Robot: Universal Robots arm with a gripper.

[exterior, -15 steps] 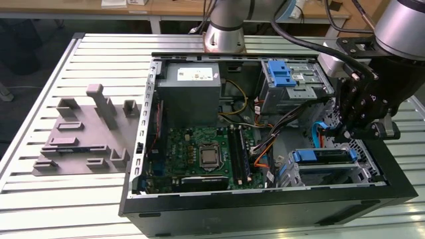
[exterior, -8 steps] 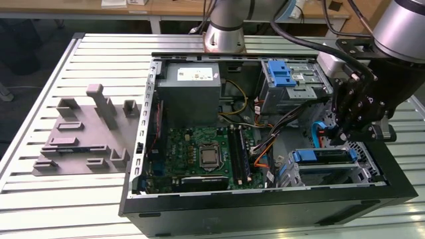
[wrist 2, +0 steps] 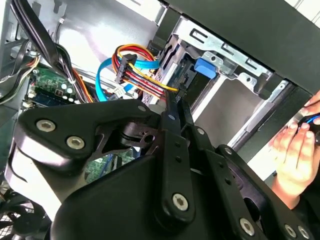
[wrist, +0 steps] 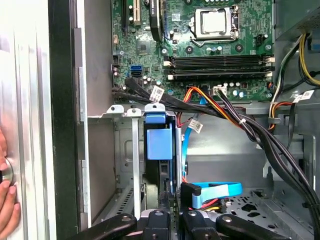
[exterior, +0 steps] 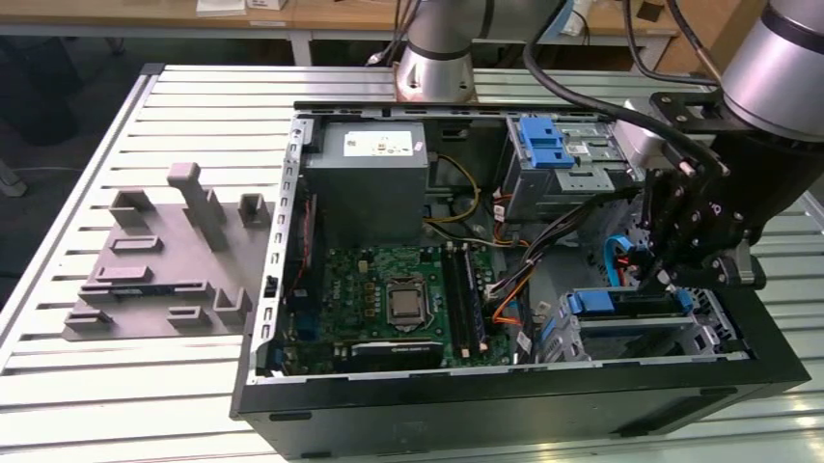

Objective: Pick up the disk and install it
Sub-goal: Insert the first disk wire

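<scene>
Starting at the exterior view's left, a grey fixture [exterior: 161,265] with upright blocks lies on the slatted table [exterior: 77,386]. Just beside it to the right is the open case [exterior: 515,400], lying on its side. Inside, a grey box [exterior: 373,178] with a white sticker sits above the motherboard [exterior: 399,299]. Further right a metal cage [exterior: 566,159] with a blue latch sits at the far wall, and bundled cables [exterior: 547,241] run down from it.

At the case's right end the disk [exterior: 627,304] sits in the lower bay [exterior: 644,338], its blue frame showing. In the first wrist view the disk [wrist: 160,142] stands on edge between the bay's metal rails, with a blue ribbon cable [wrist: 215,190] beside it.

The gripper [exterior: 657,280] hangs over that bay on the black arm [exterior: 773,87]. In both wrist views the gripper [wrist: 167,195] has its fingers [wrist 2: 176,107] drawn together into one thin line, and their tips reach the disk's [wrist 2: 205,67] blue frame. I cannot tell whether they pinch it or only touch it.

A person's hand [wrist 2: 295,145] is outside the case wall; the first wrist view shows this hand [wrist: 7,200] at the left edge.
</scene>
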